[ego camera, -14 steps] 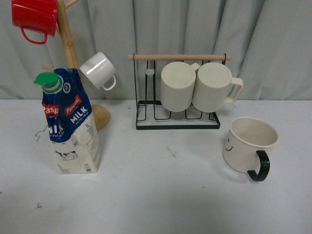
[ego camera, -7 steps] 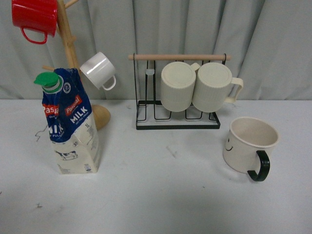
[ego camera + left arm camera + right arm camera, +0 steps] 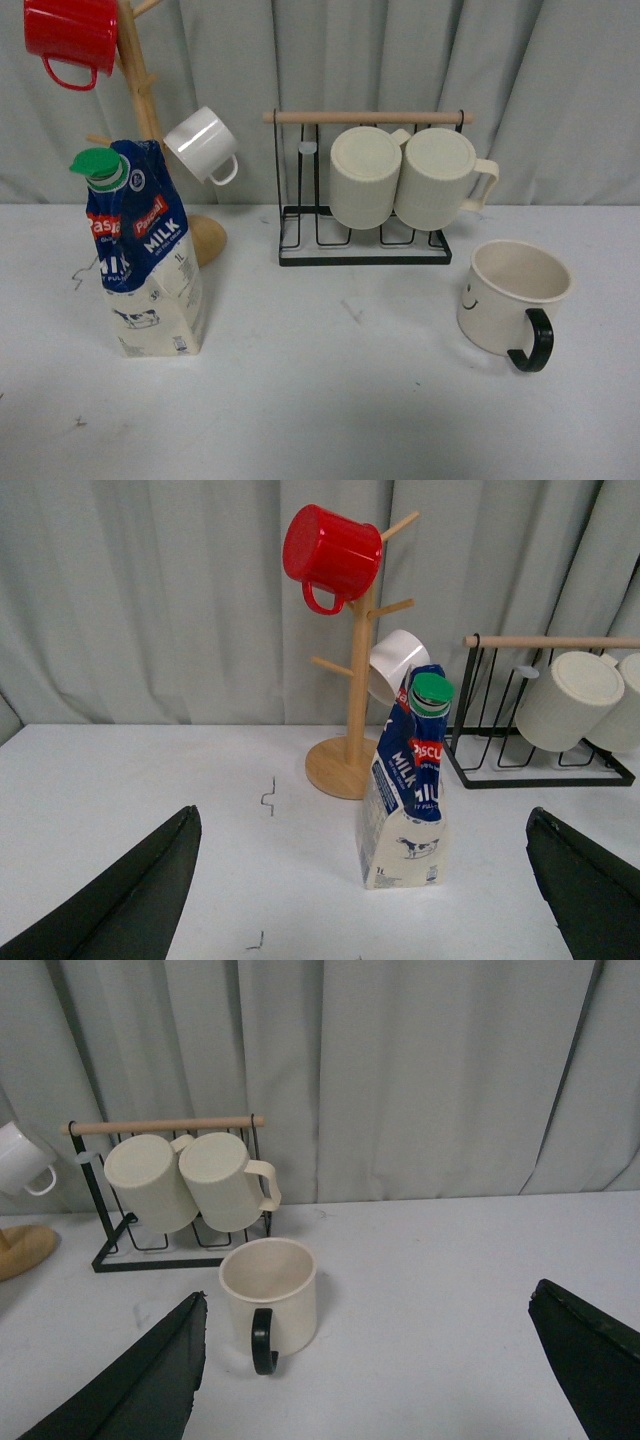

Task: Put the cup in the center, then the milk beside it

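Toward the table's (image 3: pixel 330 400) right edge, the cup (image 3: pixel 512 295) stands upright, with its black handle turned to the near edge. The milk (image 3: pixel 150 250) stands upright toward the left edge, well apart from the cup, green cap on top. Just behind the milk is a wooden mug tree (image 3: pixel 140 100) holding a red mug (image 3: pixel 70 35) high and a small white mug (image 3: pixel 203 145) lower. By the back edge, mid-table, a black wire rack (image 3: pixel 365 250) holds two ribbed cream mugs (image 3: pixel 365 175) that touch each other. The rack sits behind the line between cup and milk. A grey curtain (image 3: pixel 560 90) hangs behind. Neither arm shows in the front view. The left gripper (image 3: pixel 362 813) faces the milk, fingers (image 3: pixel 130 900) spread wide, gripping nothing. The right gripper (image 3: pixel 370 1292) faces the cup, fingers (image 3: pixel 140 1380) also spread wide, clear of it.
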You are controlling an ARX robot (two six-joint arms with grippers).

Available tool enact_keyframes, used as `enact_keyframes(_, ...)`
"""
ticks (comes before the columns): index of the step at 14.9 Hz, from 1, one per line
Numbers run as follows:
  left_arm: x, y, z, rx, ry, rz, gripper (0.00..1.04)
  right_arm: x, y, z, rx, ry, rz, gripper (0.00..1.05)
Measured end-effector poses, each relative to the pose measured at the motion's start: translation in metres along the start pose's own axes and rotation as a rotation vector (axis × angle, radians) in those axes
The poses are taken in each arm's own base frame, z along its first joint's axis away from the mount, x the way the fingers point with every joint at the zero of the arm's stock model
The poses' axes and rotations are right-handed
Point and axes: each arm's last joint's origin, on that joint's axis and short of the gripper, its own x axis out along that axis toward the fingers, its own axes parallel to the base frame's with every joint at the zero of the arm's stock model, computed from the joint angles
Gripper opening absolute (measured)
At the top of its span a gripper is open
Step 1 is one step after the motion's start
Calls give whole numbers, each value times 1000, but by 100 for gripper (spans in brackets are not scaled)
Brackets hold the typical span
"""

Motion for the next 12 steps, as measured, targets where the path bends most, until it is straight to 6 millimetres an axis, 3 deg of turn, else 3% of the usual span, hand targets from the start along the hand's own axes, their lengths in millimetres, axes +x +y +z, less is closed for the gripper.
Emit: enact_keyframes(12,0,0,0,0,0,0,98,0,0,0,0,0,0,98)
